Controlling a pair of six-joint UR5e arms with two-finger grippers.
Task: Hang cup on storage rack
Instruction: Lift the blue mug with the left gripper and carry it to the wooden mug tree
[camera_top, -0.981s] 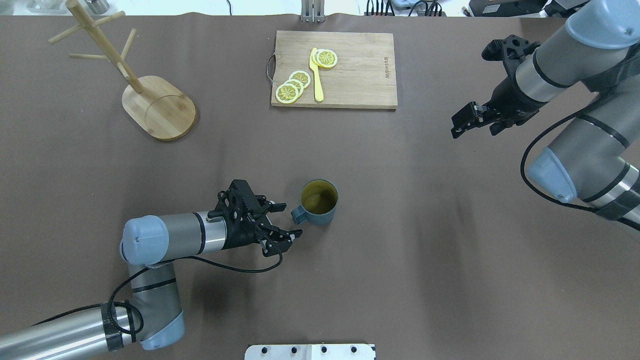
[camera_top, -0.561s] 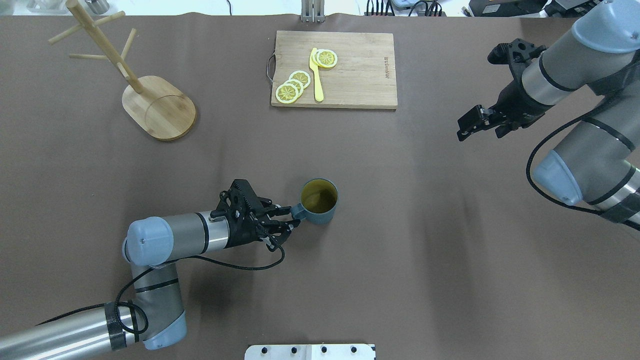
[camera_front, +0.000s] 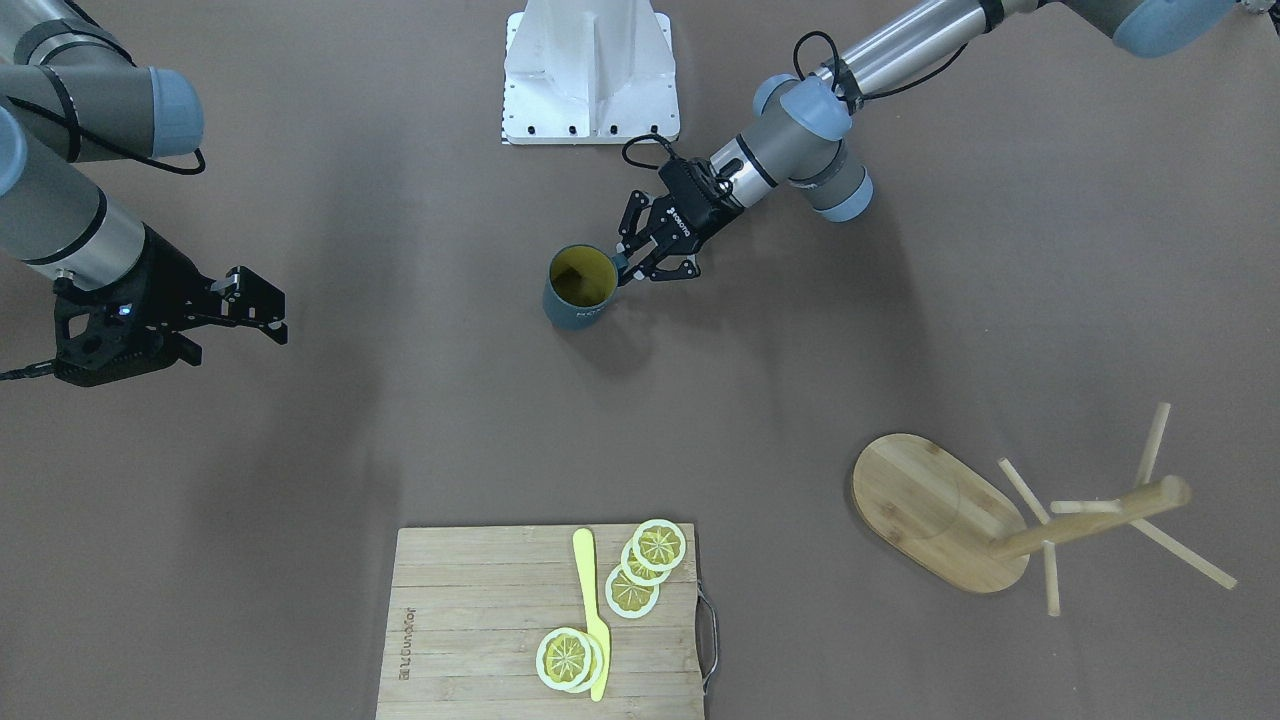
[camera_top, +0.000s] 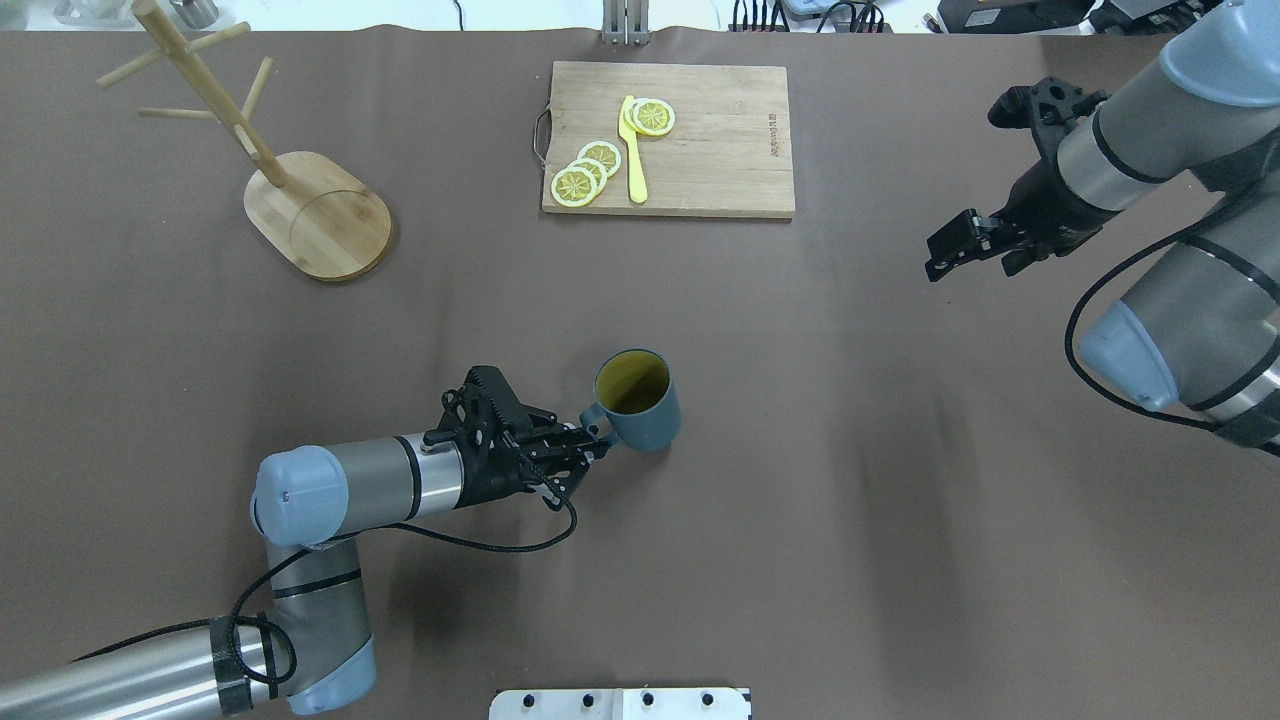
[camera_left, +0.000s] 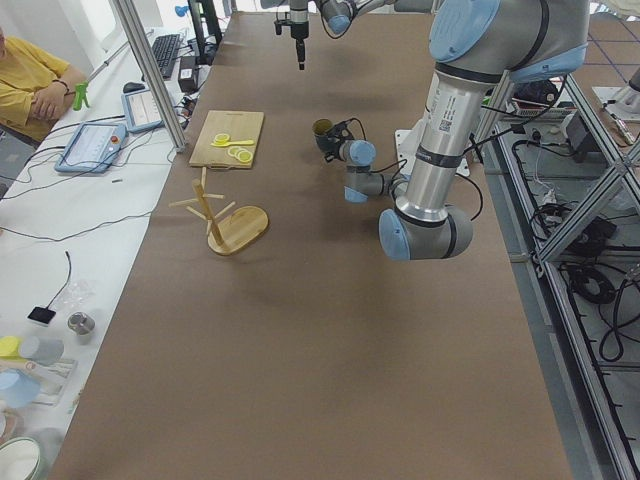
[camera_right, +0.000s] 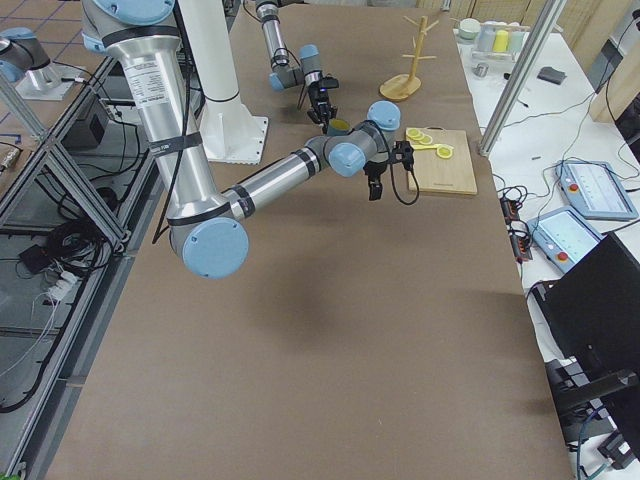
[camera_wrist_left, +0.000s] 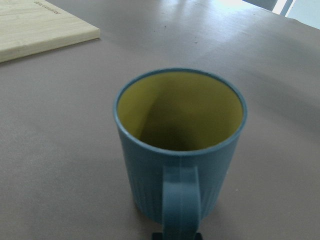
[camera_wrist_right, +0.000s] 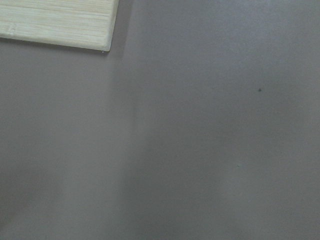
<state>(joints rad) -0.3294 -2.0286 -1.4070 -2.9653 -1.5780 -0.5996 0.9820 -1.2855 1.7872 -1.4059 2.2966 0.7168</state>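
Observation:
The slate-blue cup (camera_top: 645, 415) with a yellowish inside stands mid-table and leans a little. Its handle (camera_top: 594, 413) points at my left arm. My left gripper (camera_top: 597, 438) is shut on that handle; the front view (camera_front: 628, 268) shows the same grip beside the cup (camera_front: 575, 300). In the left wrist view the cup (camera_wrist_left: 180, 145) fills the frame, handle nearest. The bamboo storage rack (camera_top: 320, 215) stands at the far left with bare pegs, and also shows in the front view (camera_front: 930, 500). My right gripper (camera_top: 970, 255) hangs open and empty above the table at the right.
A wooden cutting board (camera_top: 700, 140) with lemon slices (camera_top: 585, 170) and a yellow knife (camera_top: 633, 150) lies at the far middle. A white mount plate (camera_top: 620, 703) sits at the near edge. Bare brown table lies between the cup and the rack.
My left gripper went from open beside the handle to shut on it, and the cup has tipped and shifted slightly. My right arm drew back to the right.

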